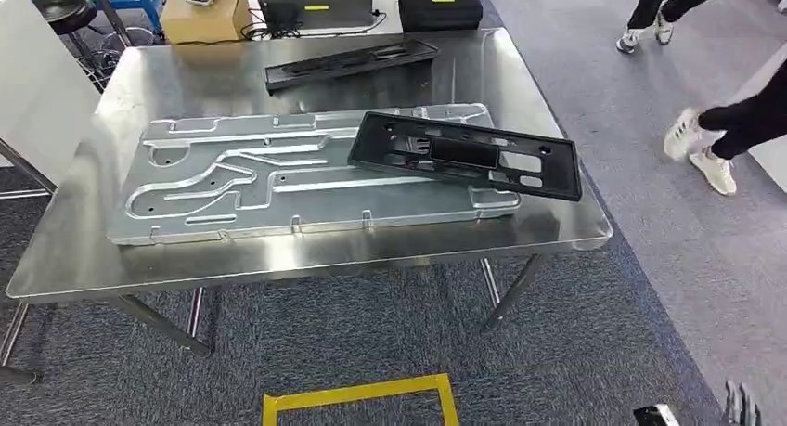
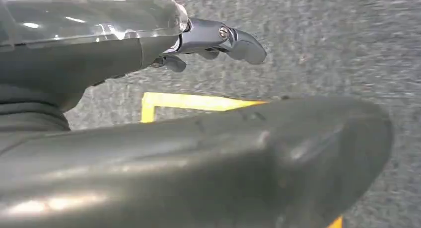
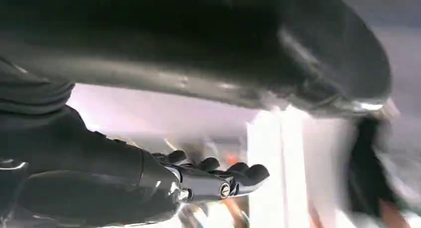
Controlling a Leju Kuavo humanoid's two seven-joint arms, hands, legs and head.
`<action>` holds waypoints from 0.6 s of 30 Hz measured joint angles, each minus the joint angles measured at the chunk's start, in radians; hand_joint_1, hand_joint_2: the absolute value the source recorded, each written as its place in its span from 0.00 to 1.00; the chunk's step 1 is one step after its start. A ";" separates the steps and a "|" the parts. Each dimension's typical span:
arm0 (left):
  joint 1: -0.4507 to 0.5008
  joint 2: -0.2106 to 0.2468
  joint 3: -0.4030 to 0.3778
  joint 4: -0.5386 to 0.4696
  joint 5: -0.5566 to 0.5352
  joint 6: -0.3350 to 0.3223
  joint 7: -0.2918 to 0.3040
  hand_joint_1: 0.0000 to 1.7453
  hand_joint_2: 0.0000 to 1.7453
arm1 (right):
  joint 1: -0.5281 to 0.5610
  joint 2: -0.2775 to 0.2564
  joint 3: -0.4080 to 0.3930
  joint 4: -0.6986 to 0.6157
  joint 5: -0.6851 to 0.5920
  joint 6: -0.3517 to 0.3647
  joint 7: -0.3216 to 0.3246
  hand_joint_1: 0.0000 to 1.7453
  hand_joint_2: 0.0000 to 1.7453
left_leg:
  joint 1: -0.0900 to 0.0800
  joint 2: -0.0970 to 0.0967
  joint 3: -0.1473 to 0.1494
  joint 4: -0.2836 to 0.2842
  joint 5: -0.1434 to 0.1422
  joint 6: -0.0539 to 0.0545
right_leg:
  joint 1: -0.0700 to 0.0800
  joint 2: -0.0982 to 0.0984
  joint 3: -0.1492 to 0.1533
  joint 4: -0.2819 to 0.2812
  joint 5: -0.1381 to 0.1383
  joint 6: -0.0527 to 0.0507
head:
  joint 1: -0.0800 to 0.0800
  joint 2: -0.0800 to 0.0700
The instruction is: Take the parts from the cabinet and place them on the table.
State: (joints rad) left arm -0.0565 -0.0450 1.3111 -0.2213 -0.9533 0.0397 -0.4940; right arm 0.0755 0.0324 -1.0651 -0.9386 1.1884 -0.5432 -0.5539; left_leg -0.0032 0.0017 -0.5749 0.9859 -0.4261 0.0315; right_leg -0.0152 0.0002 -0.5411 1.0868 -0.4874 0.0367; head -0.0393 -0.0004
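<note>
A black rectangular frame part (image 1: 467, 154) lies tilted on the right end of a large silver stamped plate (image 1: 251, 175) on the steel table (image 1: 74, 259). A second long black part (image 1: 351, 62) lies near the table's far edge. My right hand (image 1: 740, 406) peeks in at the lower right corner of the head view, well short of the table; in the right wrist view, the right hand (image 3: 198, 181) holds nothing, fingers stretched out. My left hand (image 2: 198, 37) hangs over the grey carpet, fingers straight and empty.
Yellow tape (image 1: 360, 395) marks the carpet in front of the table. A cardboard box (image 1: 204, 16) and dark cases (image 1: 439, 4) stand behind the table. People's legs (image 1: 733, 129) move along the grey floor at the right.
</note>
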 joint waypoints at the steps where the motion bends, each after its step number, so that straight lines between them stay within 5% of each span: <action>1: 0.000 -0.003 0.000 0.000 -0.003 0.000 0.000 0.00 0.00 | -0.010 0.000 -0.022 0.063 0.017 0.000 0.033 0.00 0.00 | -0.001 0.001 -0.005 0.006 0.002 -0.004 | 0.002 0.000 0.065 -0.096 -0.033 -0.009 | 0.000 0.000; 5: 0.004 -0.009 0.000 0.000 -0.023 -0.005 0.001 0.00 0.00 | -0.046 0.000 -0.093 0.309 0.064 0.049 0.212 0.00 0.00 | -0.001 0.003 -0.004 0.003 0.023 -0.031 | 0.015 0.000 0.062 -0.110 -0.016 -0.036 | -0.002 0.000; 6: 0.007 -0.009 0.000 0.000 -0.026 -0.005 0.000 0.00 0.00 | -0.054 0.002 -0.109 0.359 0.069 0.074 0.253 0.00 0.00 | -0.001 0.003 -0.009 0.014 0.013 -0.038 | 0.004 -0.005 0.053 -0.118 -0.001 -0.046 | -0.001 0.000; 9: 0.015 -0.013 0.000 0.000 -0.034 -0.016 0.000 0.00 0.00 | -0.075 0.004 -0.145 0.478 0.072 0.160 0.367 0.00 0.00 | 0.004 0.000 -0.065 0.173 -0.152 -0.049 | 0.008 -0.005 0.013 -0.117 0.028 -0.062 | -0.002 0.000; 11: 0.015 -0.013 0.000 0.000 -0.042 -0.023 0.000 0.00 0.00 | -0.082 0.009 -0.165 0.542 0.072 0.222 0.425 0.00 0.00 | 0.005 0.000 -0.092 0.310 -0.210 -0.055 | 0.012 -0.006 -0.018 -0.114 0.049 -0.062 | -0.002 0.000; 13: 0.017 -0.013 -0.001 0.000 -0.055 -0.031 0.002 0.00 0.00 | -0.094 0.015 -0.182 0.586 0.072 0.296 0.492 0.00 0.00 | 0.005 0.000 -0.047 0.291 -0.157 -0.053 | 0.013 -0.006 -0.048 -0.106 0.068 -0.061 | -0.002 0.000; 15: 0.015 -0.013 -0.002 0.000 -0.067 -0.037 0.010 0.00 0.00 | -0.105 0.025 -0.191 0.626 0.075 0.387 0.555 0.00 0.00 | 0.005 0.000 0.070 0.132 -0.086 -0.045 | 0.016 -0.006 -0.076 -0.096 0.084 -0.058 | -0.002 0.000; 16: 0.012 -0.010 -0.003 0.000 -0.073 -0.039 0.012 0.00 0.00 | -0.115 0.030 -0.195 0.641 0.079 0.414 0.575 0.00 0.00 | 0.003 0.000 0.140 0.030 -0.100 -0.036 | 0.016 -0.006 -0.084 -0.089 0.092 -0.056 | -0.002 0.000; 17: 0.008 -0.008 -0.007 0.000 -0.078 -0.044 0.015 0.00 0.00 | -0.118 0.042 -0.197 0.658 0.086 0.434 0.589 0.00 0.00 | -0.003 0.001 0.178 -0.045 -0.127 -0.031 | 0.020 -0.005 -0.089 -0.086 0.101 -0.049 | -0.002 0.000; 18: 0.008 -0.007 -0.010 0.000 -0.083 -0.047 0.018 0.00 0.00 | -0.119 0.044 -0.198 0.665 0.094 0.445 0.596 0.00 0.00 | -0.005 0.001 0.165 -0.030 -0.115 -0.025 | 0.019 -0.008 -0.083 -0.094 0.109 -0.043 | -0.001 0.000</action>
State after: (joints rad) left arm -0.0486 -0.0523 1.3008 -0.2213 -1.0361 -0.0073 -0.4761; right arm -0.0435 0.0763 -1.2631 -0.2731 1.2822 -0.0980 0.0416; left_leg -0.0077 0.0027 -0.4097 0.9561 -0.5413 0.0062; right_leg 0.0035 -0.0074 -0.6237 0.9923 -0.3785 -0.0067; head -0.0404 -0.0004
